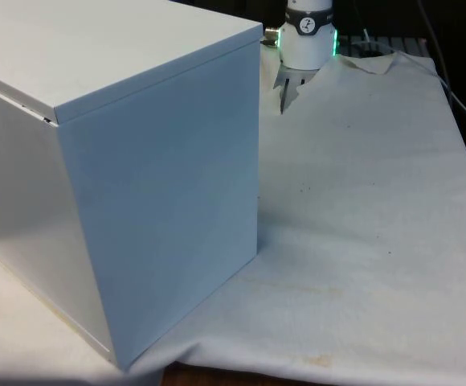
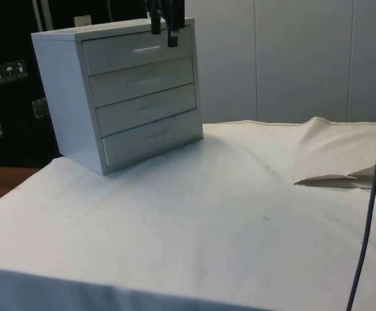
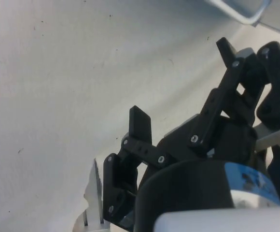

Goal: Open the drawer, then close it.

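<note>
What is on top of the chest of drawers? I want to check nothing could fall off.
Nothing lies on the chest of drawers; its flat top is bare in the front view. The claw hangs at the top front edge, by the top drawer. The drawers' contents are hidden.

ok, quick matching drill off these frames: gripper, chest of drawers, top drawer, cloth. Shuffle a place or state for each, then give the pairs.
Things:
1. gripper
2. chest of drawers
3. top drawer
4. cloth

Places or states:
A. spread over the table, creased at the far side
B. shut, flush with the drawers below it
C. hanging at the top front edge of the chest, fingers apart
D. standing on the cloth, its four drawer fronts in the side view

Pairs: 1-C, 2-D, 3-B, 4-A
</note>
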Tool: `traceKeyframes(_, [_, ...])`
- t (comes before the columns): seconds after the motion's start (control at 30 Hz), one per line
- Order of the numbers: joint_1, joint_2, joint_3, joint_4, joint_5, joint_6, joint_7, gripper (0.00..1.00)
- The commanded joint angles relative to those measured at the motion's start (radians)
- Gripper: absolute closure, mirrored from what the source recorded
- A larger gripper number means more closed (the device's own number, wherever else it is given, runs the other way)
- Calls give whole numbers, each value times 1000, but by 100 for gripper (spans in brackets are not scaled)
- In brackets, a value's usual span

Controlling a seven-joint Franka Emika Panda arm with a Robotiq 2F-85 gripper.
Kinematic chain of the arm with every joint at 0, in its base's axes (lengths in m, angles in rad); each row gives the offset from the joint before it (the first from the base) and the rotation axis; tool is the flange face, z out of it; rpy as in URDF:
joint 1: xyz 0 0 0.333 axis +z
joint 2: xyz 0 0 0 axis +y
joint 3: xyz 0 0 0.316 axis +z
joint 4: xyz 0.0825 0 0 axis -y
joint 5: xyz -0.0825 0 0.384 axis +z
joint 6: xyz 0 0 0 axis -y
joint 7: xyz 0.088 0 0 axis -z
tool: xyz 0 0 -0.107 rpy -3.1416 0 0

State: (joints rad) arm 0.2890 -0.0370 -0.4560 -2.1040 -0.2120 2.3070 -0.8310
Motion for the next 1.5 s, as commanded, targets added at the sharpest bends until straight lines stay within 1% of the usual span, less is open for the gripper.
traceKeyframes(0.0, [-2, 0, -3, -4, -2, 20, -15, 0])
traceKeyframes(0.03, [0, 0, -4, -1, 0, 6, -12, 0])
traceKeyframes(0.07, [-2, 1, -7, -6, -3, 28, -27, 0])
traceKeyframes(0.33, [-2, 12, -20, -6, -3, 59, -64, 0])
traceKeyframes(0.37, [0, 11, -21, -5, 0, 51, -61, 0])
traceKeyframes(0.4, [-2, 18, -23, -4, -3, 69, -67, 0])
traceKeyframes(0.6, [-2, 43, -29, -1, -7, 106, -61, 0])
traceKeyframes(0.63, [-2, 46, -30, 0, -7, 110, -61, 0])
traceKeyframes(0.67, [-1, 42, -28, -3, 0, 101, -63, 0])
traceKeyframes(0.7, [-3, 49, -30, 1, -7, 115, -62, 0])
traceKeyframes(0.87, [-2, 68, -37, 11, -6, 140, -62, 0])
traceKeyframes(0.9, [-2, 70, -37, 12, -7, 144, -60, 0])
traceKeyframes(0.93, [-1, 64, -36, 8, 0, 131, -63, 0])
traceKeyframes(0.97, [-2, 72, -38, 13, -7, 147, -60, 0])
traceKeyframes(1.13, [-1, 91, -37, 15, -7, 177, -58, 0])
traceKeyframes(1.2, [0, 97, -37, 14, -8, 185, -59, 0])
traceKeyframes(1.23, [0, 90, -37, 11, 0, 174, -62, 0])
traceKeyframes(1.27, [0, 99, -37, 14, -8, 189, -60, 0])
traceKeyframes(1.47, [-2, 112, -38, 10, -5, 211, -86, 0])
